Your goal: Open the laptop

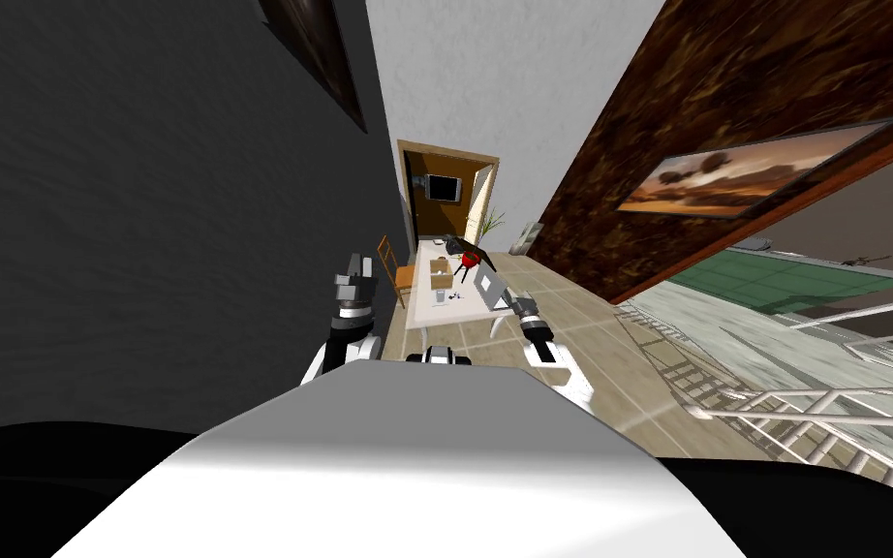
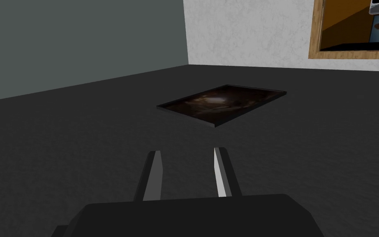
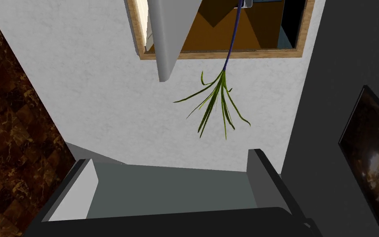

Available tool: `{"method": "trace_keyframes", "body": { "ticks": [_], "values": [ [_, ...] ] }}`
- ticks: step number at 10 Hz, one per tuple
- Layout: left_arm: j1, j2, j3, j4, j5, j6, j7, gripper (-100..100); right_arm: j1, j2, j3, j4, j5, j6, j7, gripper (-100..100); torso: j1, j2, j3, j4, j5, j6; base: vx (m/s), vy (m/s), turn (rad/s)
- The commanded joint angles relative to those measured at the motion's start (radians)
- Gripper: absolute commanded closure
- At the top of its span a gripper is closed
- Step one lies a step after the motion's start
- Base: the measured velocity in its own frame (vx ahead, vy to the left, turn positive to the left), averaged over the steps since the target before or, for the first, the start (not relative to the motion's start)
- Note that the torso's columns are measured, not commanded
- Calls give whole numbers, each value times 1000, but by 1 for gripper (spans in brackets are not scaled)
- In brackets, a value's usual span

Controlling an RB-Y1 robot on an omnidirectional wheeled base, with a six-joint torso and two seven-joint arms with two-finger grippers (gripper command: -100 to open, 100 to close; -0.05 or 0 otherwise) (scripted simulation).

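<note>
The laptop (image 1: 488,284) is sitting on the near right corner of the table (image 1: 430,302). Its grey lid is standing partly raised and slanting, with its free edge facing the right arm. The right gripper (image 1: 515,303) is reaching forward and low, right at that edge, so this arm is far nearer. In its wrist view, the right gripper (image 3: 169,155) is holding its fingers (image 3: 77,187) wide apart with nothing between them. The grey area beyond them is the ceiling, not the lid. The left gripper (image 1: 353,276) is hanging raised, well left of the table. In its own wrist view the left gripper (image 2: 186,151) is showing fingers a little apart, gripping nothing.
</note>
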Motion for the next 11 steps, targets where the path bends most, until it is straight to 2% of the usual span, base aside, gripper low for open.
{"method": "trace_keyframes", "body": {
  "ticks": [1, 9, 11],
  "values": [
    [0, 0, 0, 0, 0, 0, 0, 0, -22, -56, -19, 63, 62, 29, 56, -100, -1, 1, 1, 0, 0, 0, 17, 103, 88],
    [0, 0, 0, 0, 0, 0, 0, 0, -87, -214, -70, 249, 251, 113, 222, -100, -2, 0, 0, 0, 0, 0, 19, 105, 63],
    [0, 0, 0, 0, 0, 0, 0, 0, -97, -228, -78, 276, 279, 126, 247, -100, 0, 0, 0, 0, 0, 0, 20, 95, 47]
  ]
}}
